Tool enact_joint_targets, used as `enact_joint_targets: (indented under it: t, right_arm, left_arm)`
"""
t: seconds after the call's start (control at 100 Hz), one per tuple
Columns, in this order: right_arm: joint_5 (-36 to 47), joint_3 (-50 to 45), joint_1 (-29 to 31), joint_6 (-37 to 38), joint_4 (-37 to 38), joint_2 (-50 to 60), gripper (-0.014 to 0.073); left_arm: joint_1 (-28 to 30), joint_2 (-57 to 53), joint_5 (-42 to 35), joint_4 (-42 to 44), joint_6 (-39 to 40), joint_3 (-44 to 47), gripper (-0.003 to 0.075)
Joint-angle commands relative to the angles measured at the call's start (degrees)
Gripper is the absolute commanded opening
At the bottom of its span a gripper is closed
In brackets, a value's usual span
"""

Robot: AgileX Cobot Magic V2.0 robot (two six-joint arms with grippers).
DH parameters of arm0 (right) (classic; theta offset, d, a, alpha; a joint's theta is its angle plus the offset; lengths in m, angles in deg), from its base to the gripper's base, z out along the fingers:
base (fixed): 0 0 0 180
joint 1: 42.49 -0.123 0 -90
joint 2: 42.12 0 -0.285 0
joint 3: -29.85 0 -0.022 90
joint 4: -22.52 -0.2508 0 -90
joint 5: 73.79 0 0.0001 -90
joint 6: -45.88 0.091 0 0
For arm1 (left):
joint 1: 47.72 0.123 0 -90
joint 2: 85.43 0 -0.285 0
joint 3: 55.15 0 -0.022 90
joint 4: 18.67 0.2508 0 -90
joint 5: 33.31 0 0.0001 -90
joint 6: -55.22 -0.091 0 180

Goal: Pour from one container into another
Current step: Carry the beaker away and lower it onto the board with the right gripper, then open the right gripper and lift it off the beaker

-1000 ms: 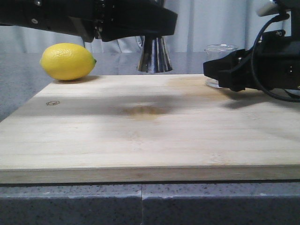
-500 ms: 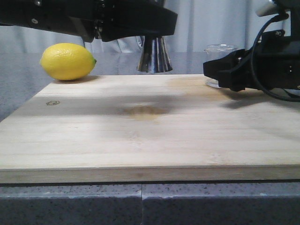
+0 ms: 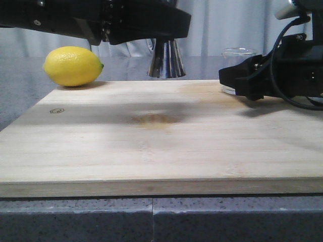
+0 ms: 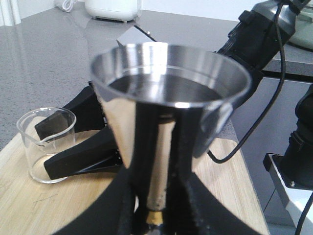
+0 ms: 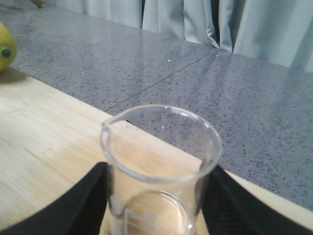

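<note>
The steel hourglass jigger (image 4: 166, 93) is upright in my left gripper (image 4: 159, 196), which is shut on its gold-banded waist. In the front view only its lower cone (image 3: 165, 59) shows, raised under the left gripper (image 3: 169, 27). The clear glass beaker (image 5: 159, 161) stands on the wooden board's back right part and looks empty. My right gripper (image 5: 157, 171) is opening, with a finger on each side of it. From the front, the beaker (image 3: 238, 52) pokes up behind the right gripper (image 3: 237, 80). In the left wrist view the beaker (image 4: 46, 144) is down beside the jigger.
A large wooden cutting board (image 3: 151, 146) covers the grey speckled counter (image 3: 20, 96). A yellow lemon (image 3: 73, 65) lies at the board's back left corner. A damp stain (image 3: 156, 119) marks the board's middle. Curtains hang behind the counter.
Almost nothing differs; the right arm has shifted by a hair, and the jigger, beaker and lemon stay where they were.
</note>
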Motion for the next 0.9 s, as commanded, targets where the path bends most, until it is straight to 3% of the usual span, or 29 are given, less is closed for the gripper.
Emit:
enact_joint_targets:
  t: [0.0, 0.1, 0.32, 0.89]
  right_arm:
    - [4.89, 1.28, 0.40, -0.58, -0.27, 1.79, 0.0378]
    - [5.35, 1.28, 0.40, -0.58, -0.27, 1.79, 0.0391]
    - [5.47, 1.28, 0.40, 1.66, -0.27, 1.79, 0.0526]
    - [6.12, 1.28, 0.30, 1.76, -0.27, 10.00, 0.0528]
  left_arm:
    - [0.20, -2.84, 4.32, -4.22, 0.34, -1.45, -0.0019]
    - [0.20, -2.84, 4.32, -4.22, 0.34, -1.45, -0.0019]
    - [0.20, -2.84, 4.32, -4.22, 0.34, -1.45, -0.0019]
    - [0.20, -2.84, 3.27, -4.22, 0.34, -1.45, -0.0019]
